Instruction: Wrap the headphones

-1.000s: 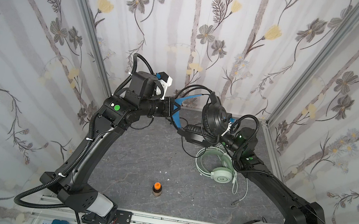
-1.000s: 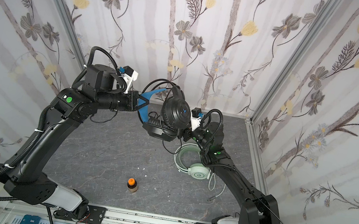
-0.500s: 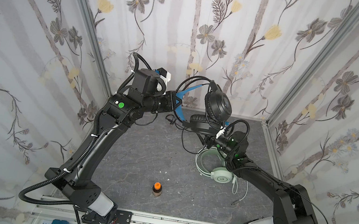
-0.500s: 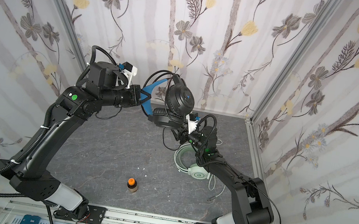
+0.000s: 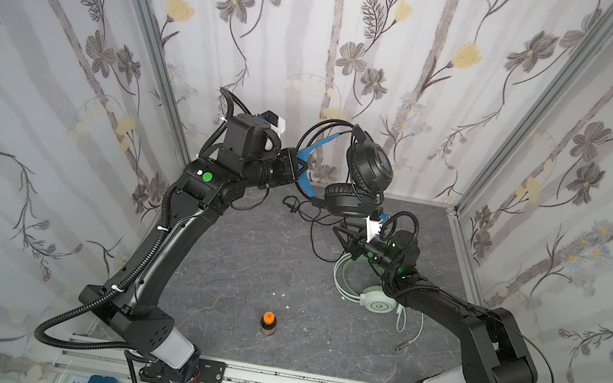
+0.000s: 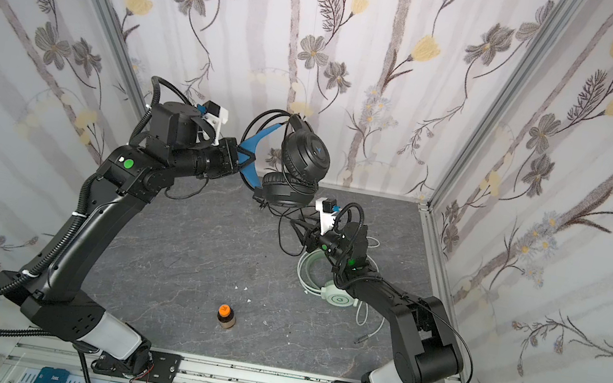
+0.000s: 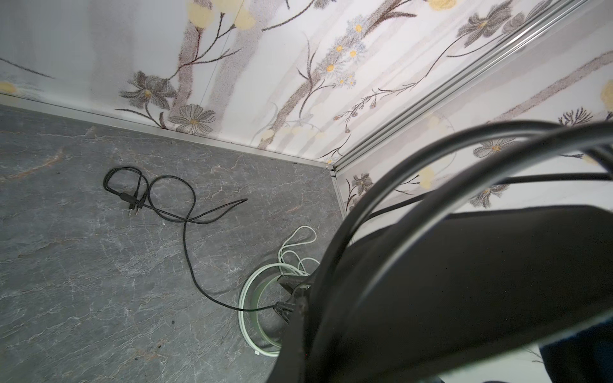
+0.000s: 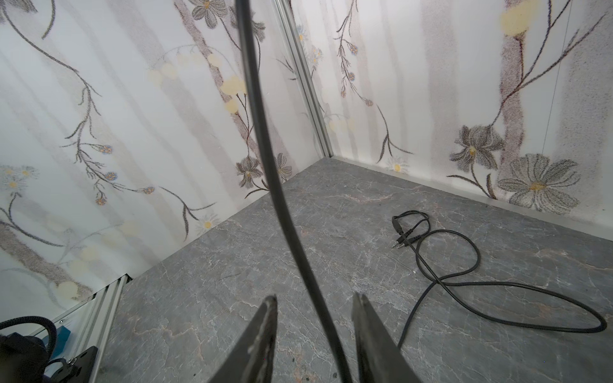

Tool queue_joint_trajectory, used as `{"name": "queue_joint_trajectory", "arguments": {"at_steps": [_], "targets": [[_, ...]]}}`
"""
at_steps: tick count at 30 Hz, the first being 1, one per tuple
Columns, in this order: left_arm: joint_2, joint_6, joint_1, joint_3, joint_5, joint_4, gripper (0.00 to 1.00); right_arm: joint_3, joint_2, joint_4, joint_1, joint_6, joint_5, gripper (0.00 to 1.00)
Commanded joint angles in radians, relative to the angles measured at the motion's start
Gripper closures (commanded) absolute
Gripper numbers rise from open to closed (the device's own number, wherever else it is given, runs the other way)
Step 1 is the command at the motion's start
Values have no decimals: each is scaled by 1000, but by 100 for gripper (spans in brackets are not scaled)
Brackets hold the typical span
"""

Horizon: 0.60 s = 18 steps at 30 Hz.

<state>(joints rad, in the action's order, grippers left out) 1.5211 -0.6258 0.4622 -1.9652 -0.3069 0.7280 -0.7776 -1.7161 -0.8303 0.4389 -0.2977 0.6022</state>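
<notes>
In both top views the black over-ear headphones with a blue inner headband (image 5: pixel 370 167) (image 6: pixel 304 154) hang in the upper centre of the frame. They are lifted clear of the grey stone-patterned table (image 5: pixel 243 258), with one ear cup facing the camera and the other lying flat just below it. The left gripper (image 5: pixel 301 169) (image 6: pixel 241 159) reaches in from the left, and its jaws are pressed together on the blue band. From the lifted headset the thin black cable (image 5: pixel 312 237) (image 8: pixel 478 257) (image 7: pixel 184 245) drops to the table and lies there in loose loops, its plugs toward the back wall. The right gripper (image 5: pixel 345 241) (image 8: pixel 315 296) sits just right of centre in the top views, low over the table. Its jaws stand apart with a strand of that cable running between them. A gap shows on either side, so nothing is pinched. Beneath the right arm, right of centre, the mint-green headphones (image 5: pixel 378 303) (image 6: pixel 339 297) lie flat on the table. Their white-green cable (image 5: pixel 399 322) trails toward the lower right. A small orange-capped brown bottle (image 5: pixel 268 323) (image 6: pixel 224 316) stands upright at lower centre, well apart from both headsets.
</notes>
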Motion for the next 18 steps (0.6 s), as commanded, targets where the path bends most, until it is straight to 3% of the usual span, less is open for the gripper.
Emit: {"name": "queue_joint_trajectory", "arguments": {"at_steps": [1, 6, 12, 15, 18], "targets": [[3, -50, -5, -8, -5, -102, 100, 5, -17, -57, 1, -7, -4, 64], [3, -67, -13, -4, -1, -113, 100, 21, -32, -68, 1, -8, -7, 73], [-11, -122, -26, 37, 12, -170, 100, 21, -30, -36, 8, 9, -41, 92], [-11, -164, -27, 53, 50, -202, 100, 21, 6, 51, 34, 62, -106, 100], [-10, -217, -27, 75, 108, -240, 100, 21, 56, 160, 79, 118, -218, 100]]}}
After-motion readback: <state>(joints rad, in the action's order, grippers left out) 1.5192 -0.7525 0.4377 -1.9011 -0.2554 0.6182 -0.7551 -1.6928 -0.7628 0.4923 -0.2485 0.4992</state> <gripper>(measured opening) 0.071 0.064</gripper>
